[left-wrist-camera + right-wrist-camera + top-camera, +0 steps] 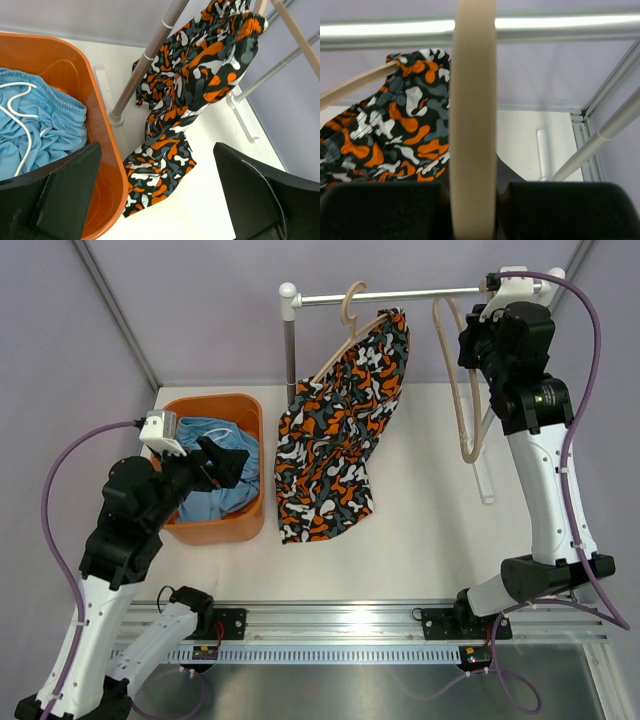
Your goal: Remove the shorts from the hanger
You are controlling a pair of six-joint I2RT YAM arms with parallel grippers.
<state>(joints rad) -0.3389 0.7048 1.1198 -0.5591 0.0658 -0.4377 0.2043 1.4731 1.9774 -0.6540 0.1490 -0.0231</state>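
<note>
1. Table (420,530): carries a metal garment rack (420,293) at the far side.
2. Camouflage shorts (340,430): hung by one bunched end on the right arm of a wooden hanger (352,310) hooked over the rail. The cloth drapes down beside the rack post, and its lower edge lies on the table just beside the bin. How it is caught on the hanger cannot be made out.
3. Orange bin (215,530): holds the light blue shorts (45,130), crumpled, with the white drawstring (22,107) looped on top. They are partly covered by the left arm in the overhead view.
4. Left gripper (156,160): above the bin's right side, jaws spread wide, nothing held or touched.
5. Right gripper (473,190): up at the rail's right end, fingers pressed against both sides of an empty hanger (470,410). The fingertips are hidden from above by the wrist.
</note>
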